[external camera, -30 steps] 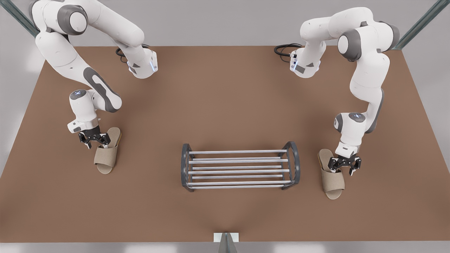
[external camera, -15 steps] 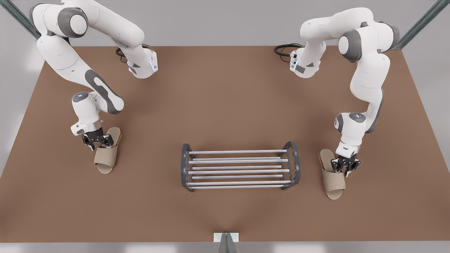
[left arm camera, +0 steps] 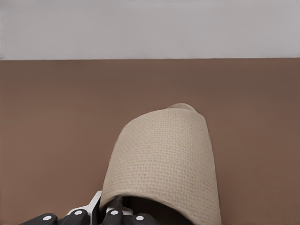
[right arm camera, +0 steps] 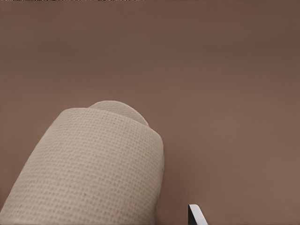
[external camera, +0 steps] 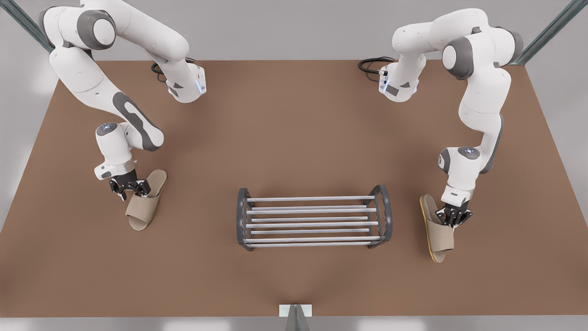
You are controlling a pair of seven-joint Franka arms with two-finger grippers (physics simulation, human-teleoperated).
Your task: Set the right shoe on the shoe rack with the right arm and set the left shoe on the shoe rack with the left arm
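On the front view's left, the right gripper (external camera: 130, 187) has its jaws still open at the right shoe (external camera: 143, 209), a beige fabric open-toe slipper on the brown desk (external camera: 294, 138). The low silver-barred shoe rack (external camera: 312, 220) stands between, well apart from both shoes. The left gripper (external camera: 453, 216) grips the matching left shoe (external camera: 438, 239), which is tilted. Both placings remain, I judge. The wrist views show the strap weave, the front view the yellow sole edge.

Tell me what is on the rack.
Nothing: the rack has bare bars, with table showing between them. The left hand grips the left shoe, the right hand is still open at the right shoe, both off it.
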